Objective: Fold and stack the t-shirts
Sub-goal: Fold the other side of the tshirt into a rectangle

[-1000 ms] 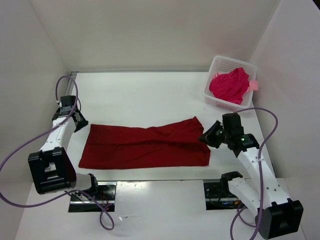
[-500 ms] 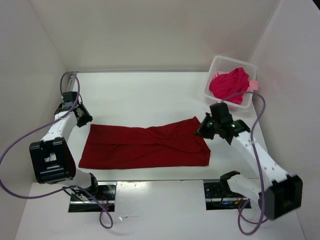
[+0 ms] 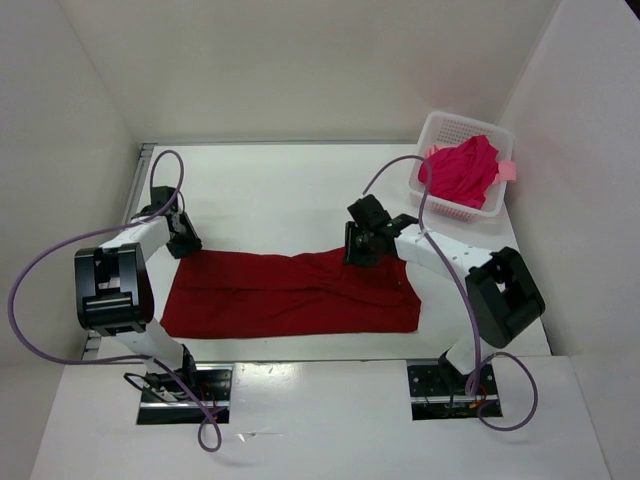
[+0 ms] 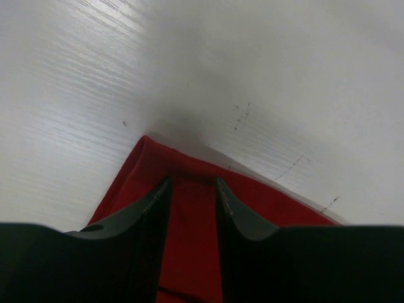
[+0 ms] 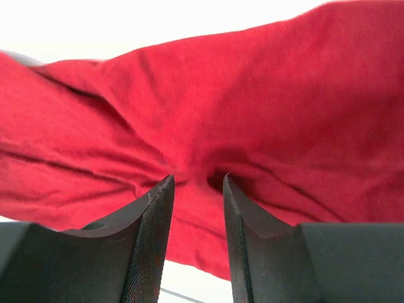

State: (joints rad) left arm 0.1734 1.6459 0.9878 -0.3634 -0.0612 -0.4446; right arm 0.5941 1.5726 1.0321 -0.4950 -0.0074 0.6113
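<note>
Now | dark red shirt (image 3: 290, 295) long axis left-right | both jaws ajar, gripping nothing

You get only a corner of the salmon pink shirt (image 3: 507, 170); the crimson-pink shirt (image 3: 460, 172) in the basket (image 3: 440, 207) covers the rest. In both wrist views the dark red shirt (image 4: 189, 221) runs off the frame and partly behind the fingers (image 4: 136, 252). From above, you cannot tell whether the left gripper (image 3: 184, 243) touches cloth.

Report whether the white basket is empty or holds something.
Not empty: the white basket holds a bunched crimson-pink t-shirt, with a bit of lighter pink cloth showing at its right rim.
</note>
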